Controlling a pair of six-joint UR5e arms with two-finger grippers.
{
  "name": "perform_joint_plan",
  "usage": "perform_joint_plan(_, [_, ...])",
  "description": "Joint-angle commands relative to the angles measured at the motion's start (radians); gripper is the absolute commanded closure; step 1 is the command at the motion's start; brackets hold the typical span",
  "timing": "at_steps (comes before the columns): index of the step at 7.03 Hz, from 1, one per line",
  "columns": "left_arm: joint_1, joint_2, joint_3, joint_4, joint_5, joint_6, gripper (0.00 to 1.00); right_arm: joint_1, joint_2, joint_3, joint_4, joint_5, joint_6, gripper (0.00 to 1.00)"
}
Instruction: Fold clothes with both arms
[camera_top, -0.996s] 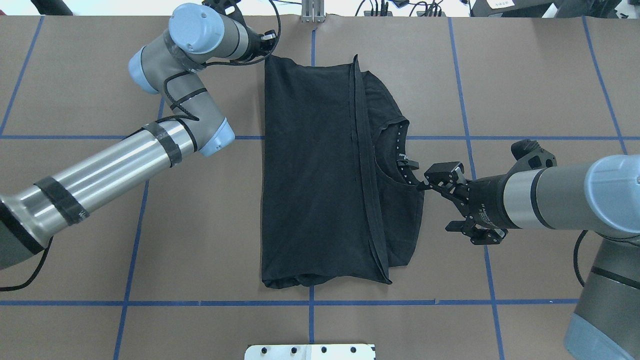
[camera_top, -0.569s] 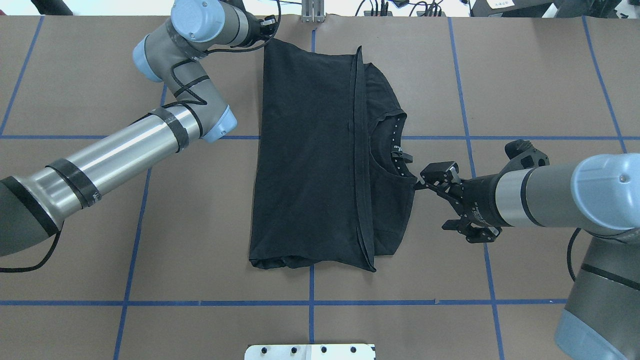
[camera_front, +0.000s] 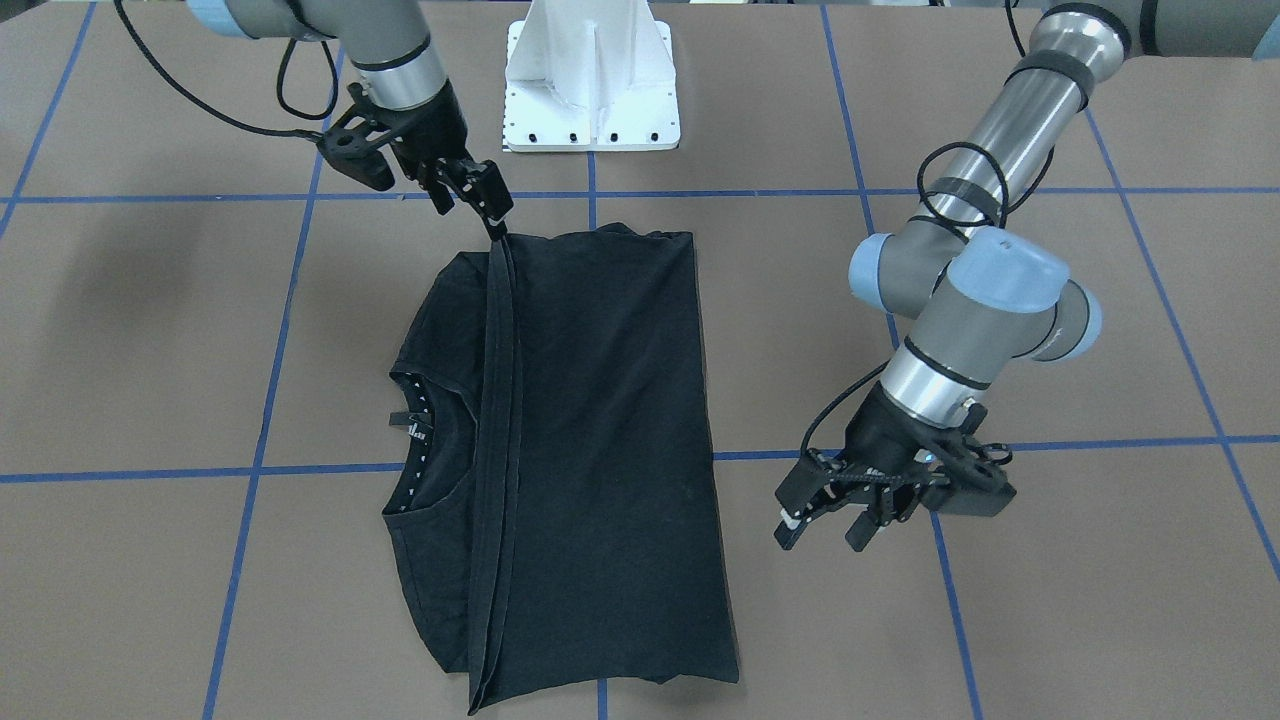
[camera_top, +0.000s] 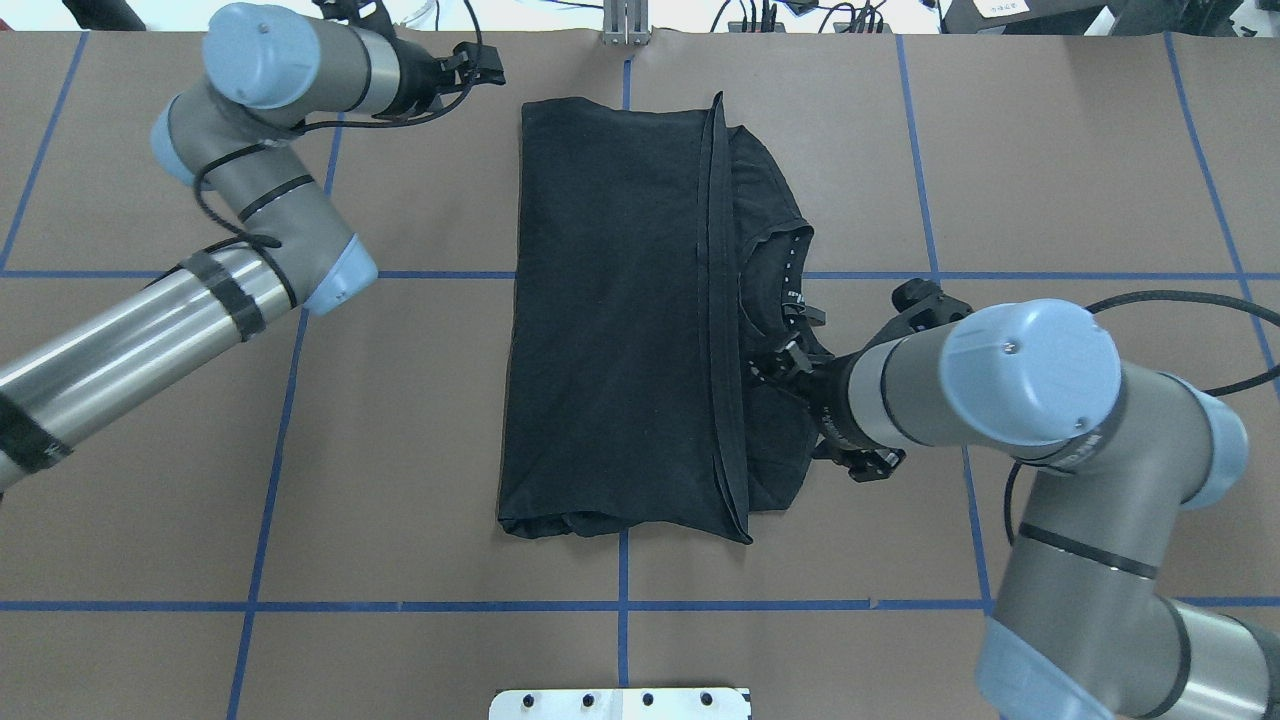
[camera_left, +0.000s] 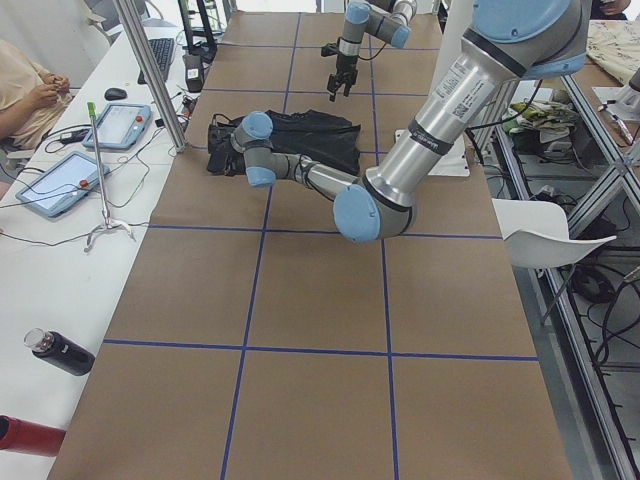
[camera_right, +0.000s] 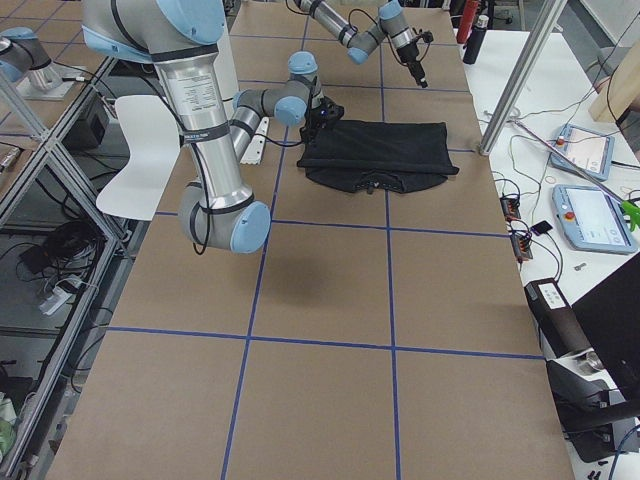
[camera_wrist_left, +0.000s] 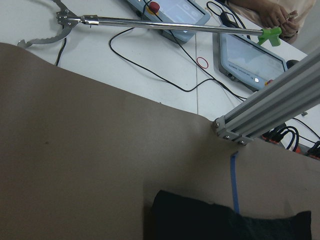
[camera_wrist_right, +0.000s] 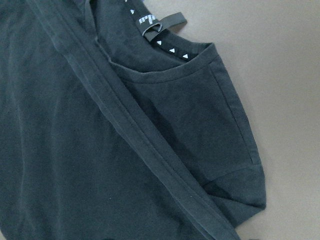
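Overhead exterior shot has the black T-shirt (camera_top: 610, 300) lying flat on the table (camera_top: 400, 450). It's folded over itself so mostly plain black cloth shows. A double hem band (camera_top: 715, 300) runs along the fold and the collar (camera_top: 795, 290) peeks out past it.

Relative to the right gripper (camera_front: 470, 203), the shirt is underneath. The right wrist cam looks down on the collar tag, the hem band and one short sleeve (camera_wrist_right: 235, 150). From the front-facing cam that gripper's jaws look spread and empty. Its lower fingertip lines up with the shirt's edge nearest the robot, but I can't tell if it actually touches.

The left gripper (camera_front: 825, 528) is off the cloth completely, with the shirt just beside it, and its jaws are spread wide and empty too. Its wrist cam only catches one shirt corner at the bottom of frame.

The right arm (camera_top: 1030, 370) and left arm (camera_top: 150, 330) bend in from opposite sides of the shirt. The table's brown with blue tape lines (camera_top: 400, 605), and there's a white pedestal base (camera_front: 590, 80) at the robot's end. Past the table's far edge, the left wrist cam shows tablets (camera_wrist_left: 250, 60) and a person's hands (camera_wrist_left: 272, 15).
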Motion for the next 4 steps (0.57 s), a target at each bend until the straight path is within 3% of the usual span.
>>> perform_joint_plan(1, [-0.008,0.177,-0.193,0.001,-0.023,0.069,0.00,-0.047,0.078,-0.089,-0.076,-0.015,-0.465,0.12])
perform_joint_plan(3, [-0.012,0.268,-0.326,0.051,-0.043,0.069,0.00,-0.072,0.095,-0.161,-0.108,-0.016,-0.711,0.25])
perform_joint_plan(4, [-0.010,0.265,-0.328,0.074,-0.040,0.069,0.00,-0.079,0.167,-0.181,-0.248,-0.016,-0.828,0.40])
